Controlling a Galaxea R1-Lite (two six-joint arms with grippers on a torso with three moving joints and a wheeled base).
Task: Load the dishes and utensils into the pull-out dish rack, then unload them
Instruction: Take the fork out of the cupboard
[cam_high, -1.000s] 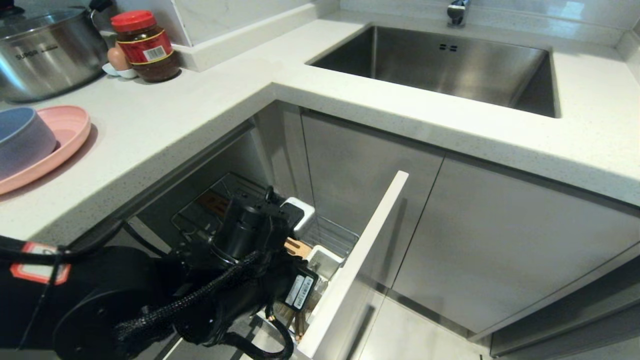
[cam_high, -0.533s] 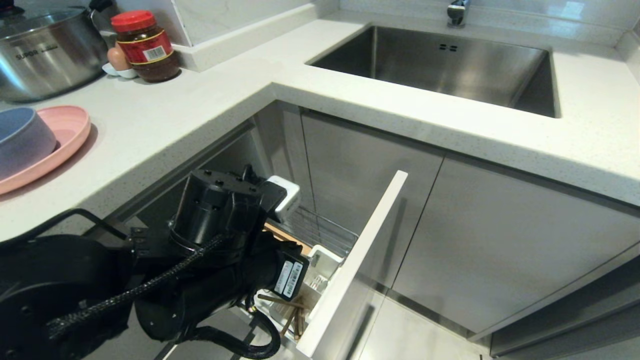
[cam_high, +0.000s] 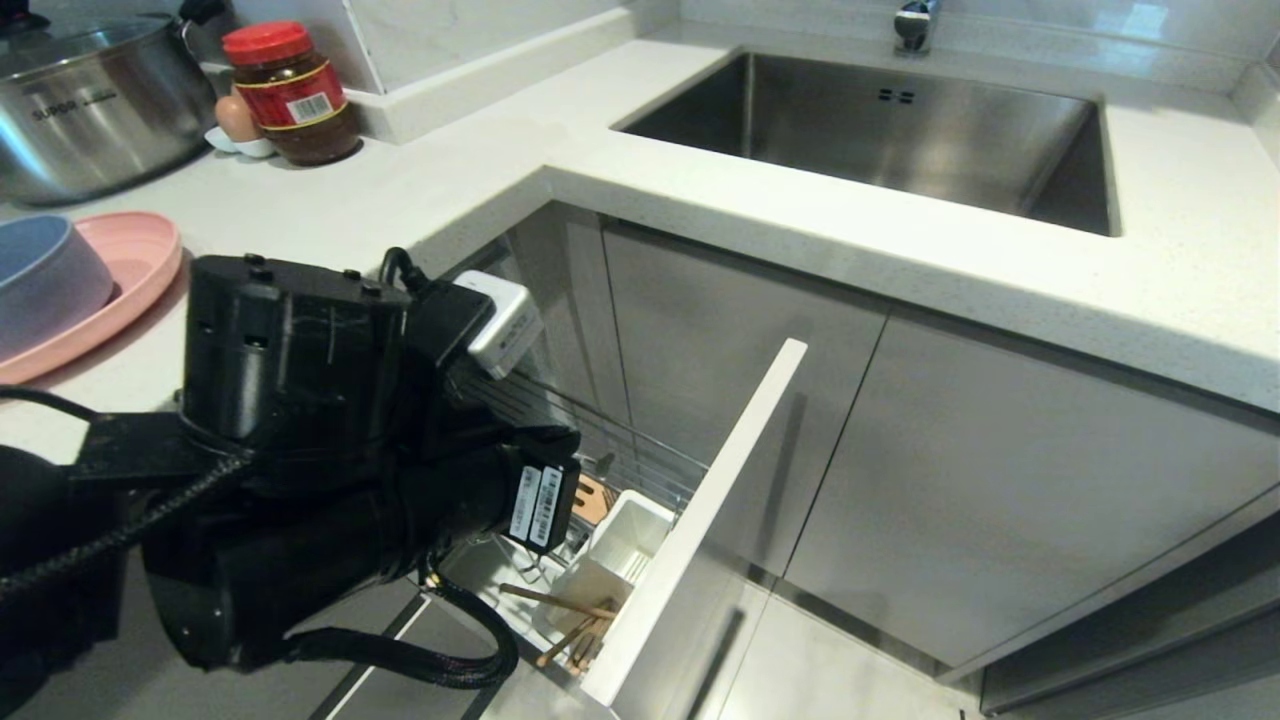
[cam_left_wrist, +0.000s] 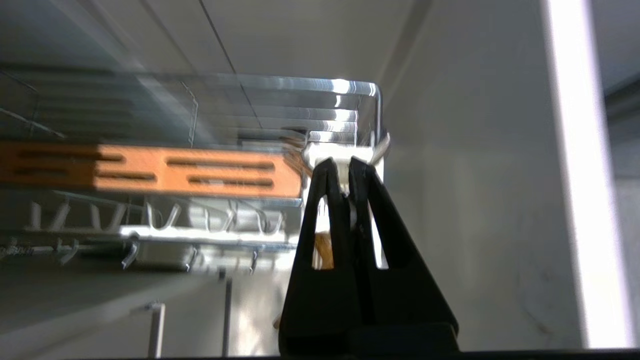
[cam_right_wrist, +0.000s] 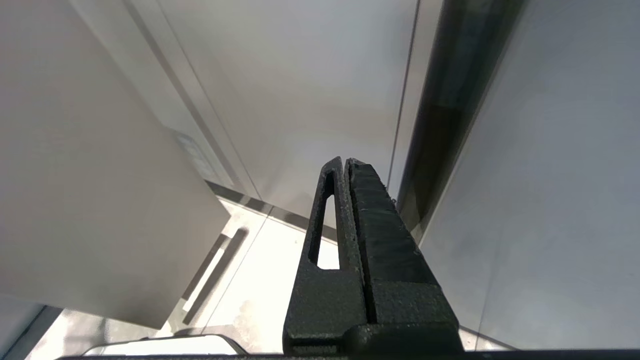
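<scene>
My left arm hangs over the pull-out dish rack, which is drawn out behind its white front panel. The arm's bulk hides its gripper in the head view. In the left wrist view the left gripper is shut, with a slim silver utensil pinched between its fingers. It is above a white cup beside the wooden board. The chopsticks lean in the near cup. The pink plate holds the blue bowl on the counter. My right gripper is shut and empty, facing the cabinet doors.
A steel pot, a red-lidded jar and an egg stand at the counter's back left. The sink lies at the back right. The counter edge overhangs the rack.
My left arm has risen from low inside the rack to about counter height, its gripper staying shut. The near cup and the chopsticks have come into fuller view below it.
</scene>
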